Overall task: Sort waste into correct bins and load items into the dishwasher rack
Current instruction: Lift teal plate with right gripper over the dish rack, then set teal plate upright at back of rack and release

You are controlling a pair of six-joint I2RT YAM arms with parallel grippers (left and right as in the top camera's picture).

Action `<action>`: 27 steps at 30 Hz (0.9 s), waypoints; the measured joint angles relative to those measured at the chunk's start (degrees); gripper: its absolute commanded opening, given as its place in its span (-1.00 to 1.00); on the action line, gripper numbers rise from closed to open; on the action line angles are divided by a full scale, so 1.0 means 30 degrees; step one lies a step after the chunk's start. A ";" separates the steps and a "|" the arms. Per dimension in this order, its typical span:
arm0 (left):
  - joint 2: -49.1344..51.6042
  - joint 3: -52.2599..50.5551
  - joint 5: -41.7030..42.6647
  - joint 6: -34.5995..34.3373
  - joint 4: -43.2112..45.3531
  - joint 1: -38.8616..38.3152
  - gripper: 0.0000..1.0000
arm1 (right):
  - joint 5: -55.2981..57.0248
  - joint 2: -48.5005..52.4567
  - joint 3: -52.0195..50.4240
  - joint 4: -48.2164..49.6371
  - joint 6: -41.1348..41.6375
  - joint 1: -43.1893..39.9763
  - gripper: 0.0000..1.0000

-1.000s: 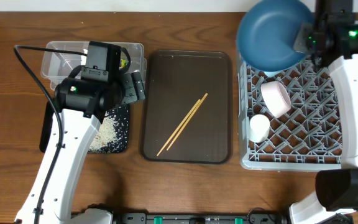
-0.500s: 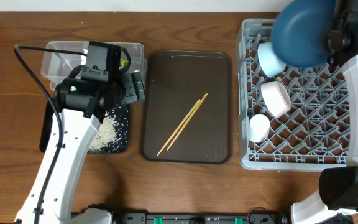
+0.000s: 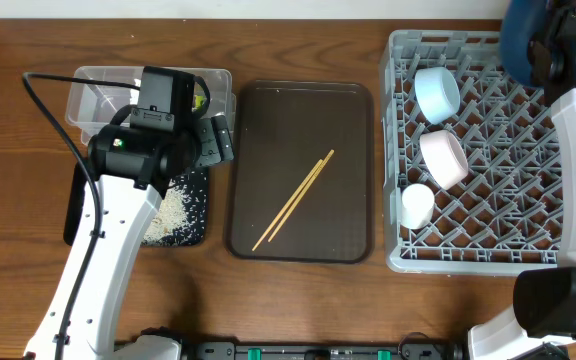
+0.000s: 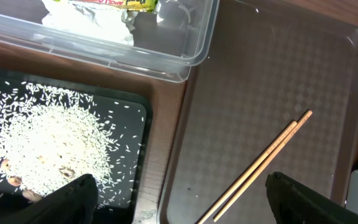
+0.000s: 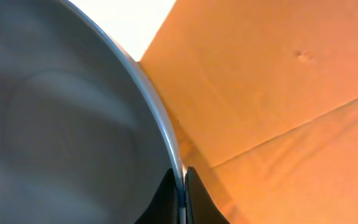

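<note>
Pinching dark blue plate (image 5: 55,124) rim in right tool (image 5: 180,196), left tool (image 4: 188,199) wide, wrapper (image 4: 114,4) print unreadable

- Overhead: even, soft light from above, with faint shadows on the table (image 3: 28,270) and everything in focus.
- Left wrist: crisp. There are small white glints on the clear tub (image 4: 191,37), and the left gripper's fingertips (image 4: 73,196) are dark and blurred.
- Right wrist: the plate (image 5: 55,124) is soft and out of focus, and the top patch is blown white.

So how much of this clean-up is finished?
Done: tissue and wrapper in the clear tub, rice in the black tub, light blue bowl, pale pink bowl and cup in the rack. In hand: the right jaws pinch the blue plate by its rim. Left: the chopsticks on the brown tray.
</note>
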 measured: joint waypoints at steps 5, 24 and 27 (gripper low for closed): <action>0.0000 0.0000 0.0007 0.0000 0.0000 0.0000 0.78 | 0.1268 0.0838 0.0000 0.1464 -0.3432 -0.0160 -0.98; 0.0000 0.0000 0.0007 0.0000 0.0000 0.0000 0.79 | 0.3140 0.4758 -0.0102 0.7839 -1.4331 -0.0998 -0.98; 0.0000 0.0000 0.0000 0.0000 0.0000 0.0000 0.79 | 0.2922 0.4765 -0.0109 0.7832 -1.4987 -0.1443 -0.98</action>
